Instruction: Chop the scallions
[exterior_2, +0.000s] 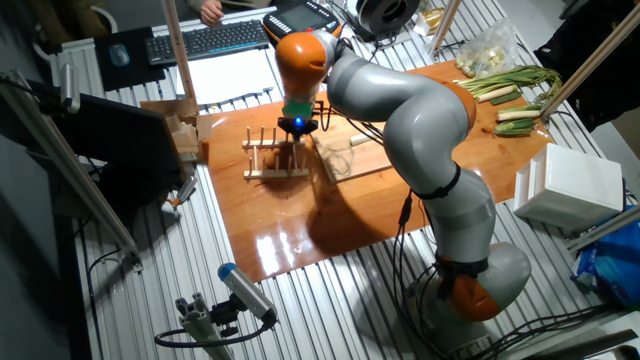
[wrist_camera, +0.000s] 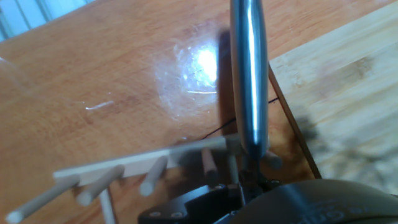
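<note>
My gripper hangs over a wooden dowel rack on the brown table top. In the hand view the gripper is shut on a knife, whose shiny metal blade shows edge-on and points down past the rack's dowels. A light wooden cutting board lies just right of the rack and also shows in the hand view. A pale short scallion piece seems to lie on the board, partly hidden by the arm. In the hand view it is only a blur.
Long scallion stalks with green leaves lie at the back right of the table top. A white box stands at the right. A cardboard box is left of the rack, and a keyboard lies behind.
</note>
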